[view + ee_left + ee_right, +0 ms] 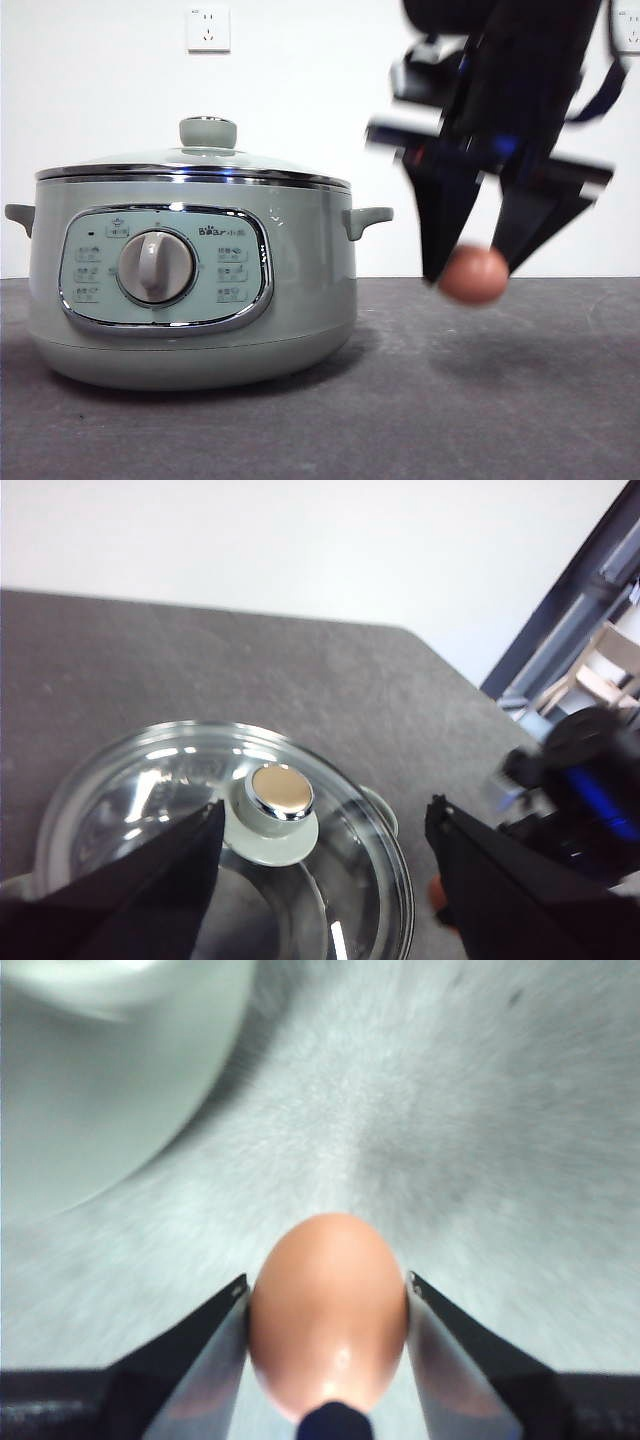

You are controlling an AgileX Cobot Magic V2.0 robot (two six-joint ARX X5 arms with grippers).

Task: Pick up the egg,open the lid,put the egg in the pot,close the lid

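Observation:
The brown-orange egg (473,275) hangs a little above the table to the right of the pot, held between the two black jaws of my right gripper (470,272). The right wrist view shows the egg (328,1312) gripped on both sides by that gripper (328,1305). The sage-green pot (190,290) stands at the left with its glass lid (195,165) seated on it. My left gripper (325,830) hovers open above the lid (200,810), its jaws still well away from the knob (280,792).
The pot's small right handle (368,218) points toward the right gripper. A wall socket (208,28) is on the white wall behind. Past the table's far corner are a dark frame and a wooden chair (605,670).

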